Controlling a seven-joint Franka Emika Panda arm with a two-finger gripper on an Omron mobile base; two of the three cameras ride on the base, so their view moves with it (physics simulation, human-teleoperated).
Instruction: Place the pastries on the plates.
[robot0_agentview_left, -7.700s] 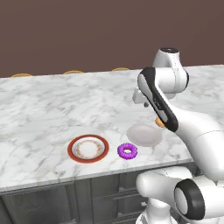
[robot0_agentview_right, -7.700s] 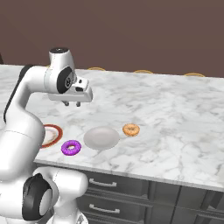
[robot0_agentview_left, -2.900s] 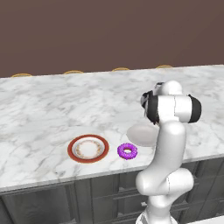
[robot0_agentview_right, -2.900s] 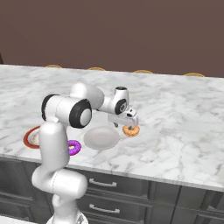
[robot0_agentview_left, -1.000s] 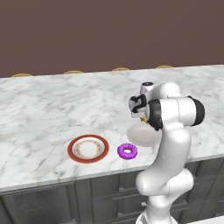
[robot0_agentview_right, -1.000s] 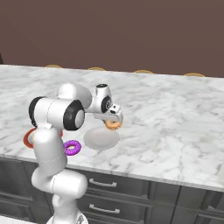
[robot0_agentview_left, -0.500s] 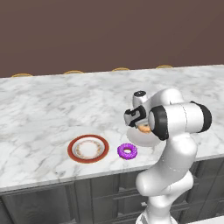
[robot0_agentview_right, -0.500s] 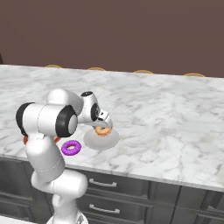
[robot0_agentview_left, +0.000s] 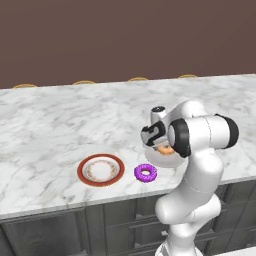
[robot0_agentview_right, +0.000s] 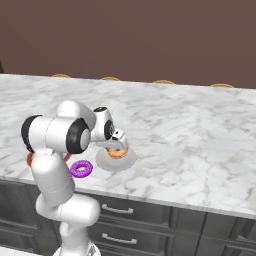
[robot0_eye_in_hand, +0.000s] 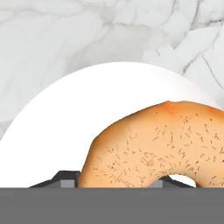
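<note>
Now the orange-brown ring pastry (robot0_eye_in_hand: 162, 144) sits pinched in the gripper (robot0_agentview_right: 119, 148), whose fingers are closed on its near side, and it hangs low over the plain white plate (robot0_agentview_right: 128, 161), directly beneath the hand; whether its underside already touches the plate I cannot tell. Held that way, over the middle of the dish rather than its edge, the pastry looks set to be let go so that it lands well inside the rim, which I judge to be the step in hand. From the hand view the white plate spreads out under and beyond the pastry, with marble counter (robot0_eye_in_hand: 87, 35) past its far edge. That plate holds nothing else. Off to the gripper's side, on the counter and apart from both dishes, lies the purple frosted donut (robot0_agentview_left: 145, 173), not yet on a plate. Farther the same way stands the red-brown rimmed plate (robot0_agentview_left: 82, 172) with its patterned centre, bare, probably the donut's destination once this pastry is released.
</note>
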